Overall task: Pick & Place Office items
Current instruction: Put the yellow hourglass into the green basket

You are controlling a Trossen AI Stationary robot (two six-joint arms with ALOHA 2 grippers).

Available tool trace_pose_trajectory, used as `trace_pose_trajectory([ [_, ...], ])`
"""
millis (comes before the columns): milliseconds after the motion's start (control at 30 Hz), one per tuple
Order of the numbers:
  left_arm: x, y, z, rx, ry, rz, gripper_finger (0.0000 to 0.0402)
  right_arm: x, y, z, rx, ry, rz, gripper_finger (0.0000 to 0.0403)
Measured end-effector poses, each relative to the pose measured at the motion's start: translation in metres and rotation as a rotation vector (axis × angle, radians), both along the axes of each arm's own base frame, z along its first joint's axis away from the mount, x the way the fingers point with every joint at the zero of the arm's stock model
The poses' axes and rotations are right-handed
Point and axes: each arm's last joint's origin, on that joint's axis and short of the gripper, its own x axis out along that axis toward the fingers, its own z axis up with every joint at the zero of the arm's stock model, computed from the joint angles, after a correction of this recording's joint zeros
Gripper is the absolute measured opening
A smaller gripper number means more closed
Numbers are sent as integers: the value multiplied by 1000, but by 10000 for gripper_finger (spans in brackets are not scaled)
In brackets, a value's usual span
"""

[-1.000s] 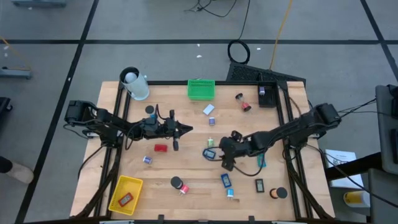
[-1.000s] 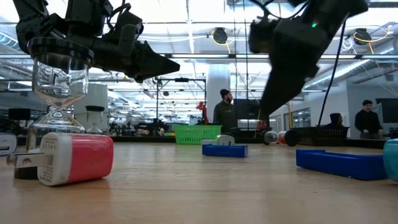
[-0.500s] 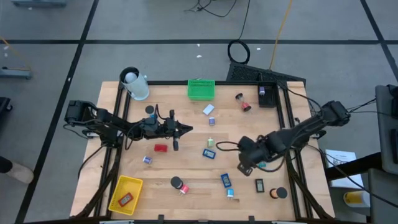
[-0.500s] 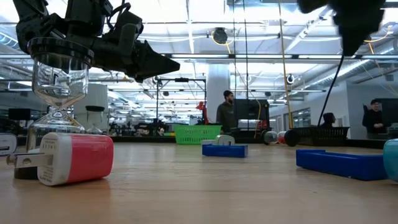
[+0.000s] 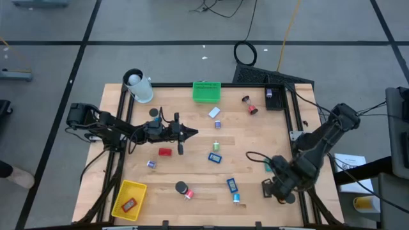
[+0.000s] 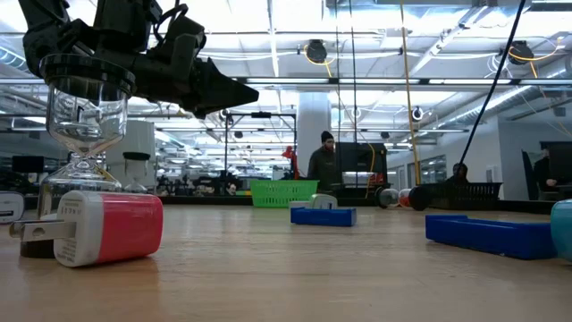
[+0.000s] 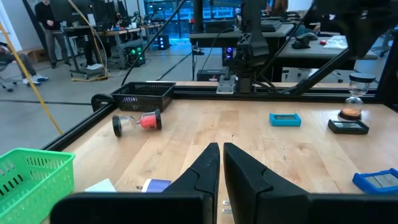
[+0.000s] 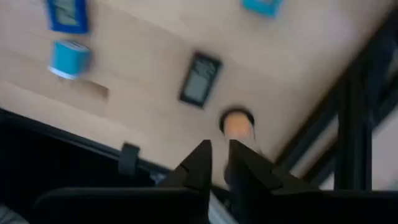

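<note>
Two grippers are in service. My left gripper hangs above the table's left-centre, near the red block. Its fingers are pressed together on nothing, which reads as a waiting posture. My right gripper is well above the front right corner, and its fingers are drawn in to a narrow slit with nothing visible between them. It points down at the orange-topped black cylinder, with the flat black piece just beside that. I judge this to be the target area for the next pick. The jaws would need to spread before any descent.

Item count, from the high view:
- Baskets: three, with a black one at the far right. The green basket is at the far edge. The yellow basket is at the front left and holds one small red piece.
- Flat blue blocks: two, both loose at centre.
- Black round cylinders: three. One is near the left arm, one is at front centre, and one is under my right gripper.
- Teal pieces: two.
- Purple bits on the wood: two.

Most items lie scattered on the wood, so sorting is at an early stage.
</note>
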Motion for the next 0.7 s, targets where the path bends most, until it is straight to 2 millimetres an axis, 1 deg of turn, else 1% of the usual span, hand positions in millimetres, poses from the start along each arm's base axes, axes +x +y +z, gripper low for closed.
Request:
trace_pose_trajectory([
  [100,0,0,0,0,0,0,31,-10,9,0,30,60,-49,102],
  [267,0,0,0,-1,0,0,31,-24,23,0,31,83,-115,187],
  [367,0,0,0,-4,-1,0,31,-29,31,-4,10,105,-135,238],
  [467,0,0,0,-5,-1,0,31,-28,37,-10,-1,111,-129,282],
  [567,0,0,0,-5,-1,0,31,-26,41,-13,-4,111,-125,314],
  [700,0,0,0,-9,-1,0,31,-24,44,-19,-21,121,-126,334],
])
